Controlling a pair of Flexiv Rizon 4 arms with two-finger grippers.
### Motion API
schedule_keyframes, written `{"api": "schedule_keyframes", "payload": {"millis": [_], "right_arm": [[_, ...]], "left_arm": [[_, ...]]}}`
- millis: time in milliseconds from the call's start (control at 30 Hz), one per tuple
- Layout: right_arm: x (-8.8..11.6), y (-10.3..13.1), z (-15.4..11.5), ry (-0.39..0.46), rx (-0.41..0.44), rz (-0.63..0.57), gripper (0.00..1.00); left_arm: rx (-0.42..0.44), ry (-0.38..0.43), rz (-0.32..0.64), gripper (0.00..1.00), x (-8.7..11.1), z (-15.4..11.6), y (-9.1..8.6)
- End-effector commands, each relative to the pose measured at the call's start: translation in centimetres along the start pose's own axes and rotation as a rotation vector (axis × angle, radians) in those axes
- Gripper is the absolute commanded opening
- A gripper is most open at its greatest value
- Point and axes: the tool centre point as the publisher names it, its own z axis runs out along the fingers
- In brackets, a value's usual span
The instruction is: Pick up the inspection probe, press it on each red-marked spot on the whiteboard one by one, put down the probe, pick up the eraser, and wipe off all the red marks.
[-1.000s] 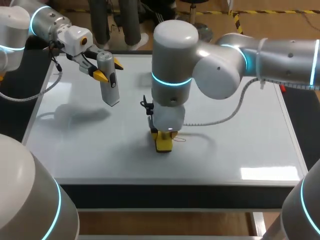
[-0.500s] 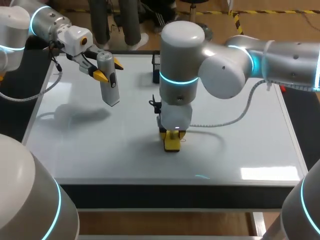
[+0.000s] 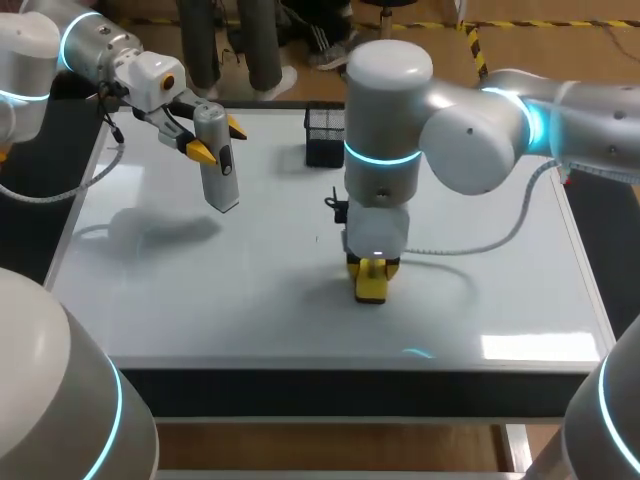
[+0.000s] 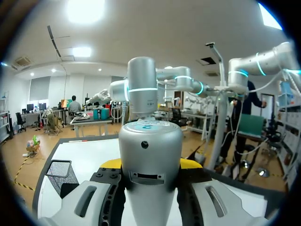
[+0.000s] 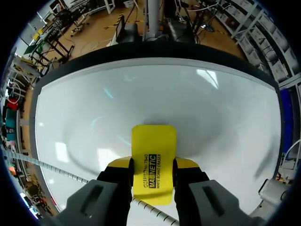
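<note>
Low in the frame's middle, my right gripper (image 3: 371,278) was clamped on the yellow eraser (image 3: 371,291), one yellow tip on each side, and the eraser's lower end met the whiteboard (image 3: 480,250). At upper left, my left gripper (image 3: 219,140) was closed around the grey probe (image 3: 220,170). The probe hung nearly upright over the board's left part, its shadow lying apart from it. A black mesh basket (image 3: 324,135) stood at the board's far edge, upper middle, between the arms.
</note>
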Motion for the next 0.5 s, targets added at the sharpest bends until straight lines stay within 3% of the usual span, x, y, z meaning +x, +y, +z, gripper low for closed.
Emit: {"api": "schedule_keyframes", "payload": {"millis": [33, 500], "right_arm": [[2.6, 0.0, 0.8, -0.007, 0.006, 0.014, 0.00], [7.9, -1.0, -0.1, -0.028, -0.009, 0.113, 0.00]], "left_arm": [[0.000, 0.004, -0.001, 0.00, -0.1, -0.1, -0.1], [0.000, 0.004, -0.001, 0.00, -0.1, -0.1, -0.1]]}}
